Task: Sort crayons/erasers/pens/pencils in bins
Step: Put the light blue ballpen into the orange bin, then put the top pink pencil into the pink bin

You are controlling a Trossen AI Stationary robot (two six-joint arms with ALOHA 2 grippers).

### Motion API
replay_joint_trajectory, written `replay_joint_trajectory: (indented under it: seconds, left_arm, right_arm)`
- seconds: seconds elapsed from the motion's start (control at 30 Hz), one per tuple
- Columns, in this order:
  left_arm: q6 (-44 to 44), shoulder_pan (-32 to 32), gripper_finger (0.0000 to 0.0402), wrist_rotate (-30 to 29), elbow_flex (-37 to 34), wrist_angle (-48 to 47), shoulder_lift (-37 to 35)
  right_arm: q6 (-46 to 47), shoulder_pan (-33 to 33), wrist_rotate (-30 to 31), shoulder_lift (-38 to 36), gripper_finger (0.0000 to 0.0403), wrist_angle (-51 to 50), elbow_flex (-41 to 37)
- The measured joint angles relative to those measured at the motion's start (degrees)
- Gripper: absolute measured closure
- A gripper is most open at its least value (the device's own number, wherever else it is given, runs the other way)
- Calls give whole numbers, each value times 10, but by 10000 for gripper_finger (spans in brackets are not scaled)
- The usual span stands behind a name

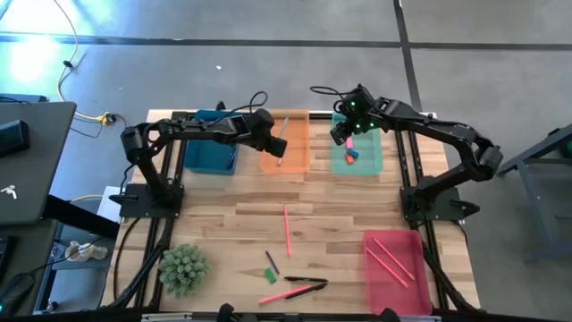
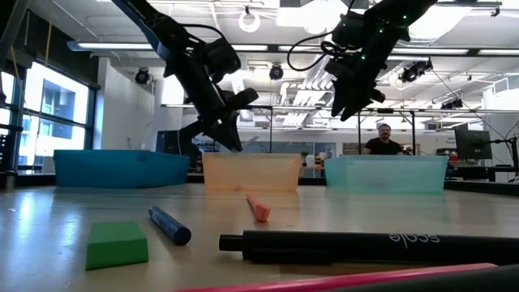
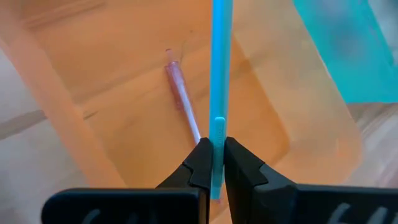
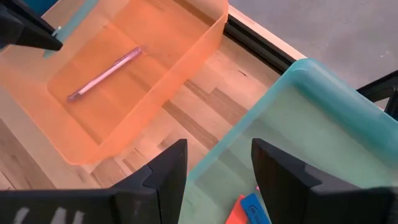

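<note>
A robotics lab or open workshop hall is showing here: ceiling lights (image 2: 247, 18) are glowing over exposed ducting, a person (image 2: 383, 139) is sitting at far benches beside a monitor (image 2: 473, 144), and cables (image 1: 67, 54) are trailing across the grey floor (image 1: 268, 72) around the wooden table (image 1: 223, 224).

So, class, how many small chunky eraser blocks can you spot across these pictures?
3. A red-orange block eraser and a blue block eraser lie together inside the translucent green plastic bin; a green block eraser sits on the wooden table. Others may be hidden.

Left tool (image 3: 211, 163) pinched shut; right tool (image 4: 214, 168) spread open, both raised.
</note>
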Motion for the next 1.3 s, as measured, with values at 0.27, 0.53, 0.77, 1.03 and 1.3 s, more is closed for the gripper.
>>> replay_joint_trajectory:
  seconds: [0.27, 0.53, 0.77, 1.03, 1.3]
  left_arm:
    - [-2, -2, 381, -5, 0, -21, 0]
    - [-4, -2, 336, -16, 0, -23, 0]
    - [-8, 0, 301, -7, 0, -23, 0]
    - [18, 40, 285, 106, 0, -31, -50]
    - [29, 49, 284, 103, 0, -58, -162]
  right_arm:
    - [-4, 0, 0, 0, 231, 0, 0]
    - [-4, 0, 0, 0, 231, -1, 0]
    - [-4, 4, 0, 0, 231, -1, 0]
    - [-4, 50, 0, -6, 231, 3, 0]
    - [-9, 117, 0, -9, 231, 16, 0]
